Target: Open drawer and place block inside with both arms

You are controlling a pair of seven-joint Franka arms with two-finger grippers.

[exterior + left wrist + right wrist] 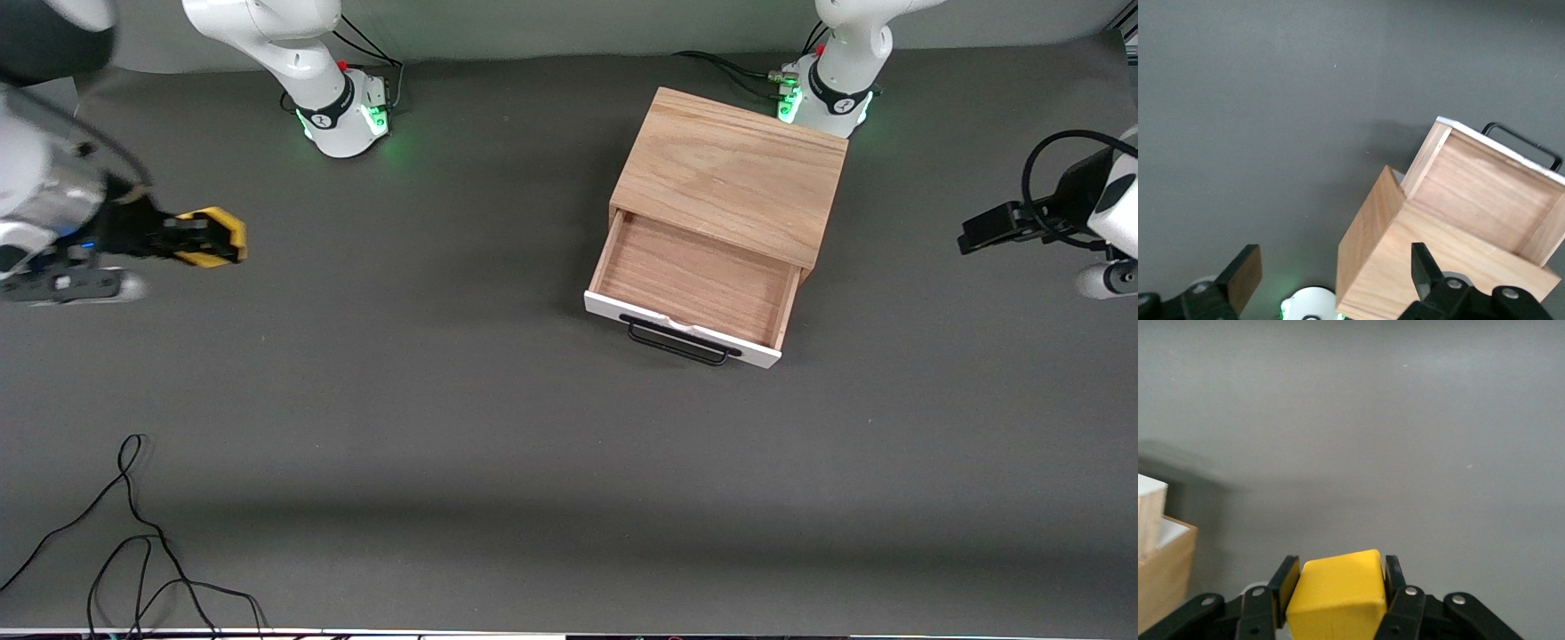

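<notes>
The light oak box (733,169) stands in front of the left arm's base. Its drawer (693,276) is pulled open, with the white front panel (680,331) and black handle (680,347) facing the front camera, and its wooden inside is bare. The open drawer also shows in the left wrist view (1485,193). My right gripper (213,238) is shut on the yellow block (212,233) over the table at the right arm's end. The block (1338,593) sits between both fingers (1286,583). My left gripper (973,236) is open and empty at the left arm's end, apart from the box; its fingers (1241,277) are spread wide.
Black cables (133,551) lie on the dark mat near the front camera at the right arm's end. The arm bases (342,116) glow green along the table's edge by the robots. A corner of light wood (1161,577) shows in the right wrist view.
</notes>
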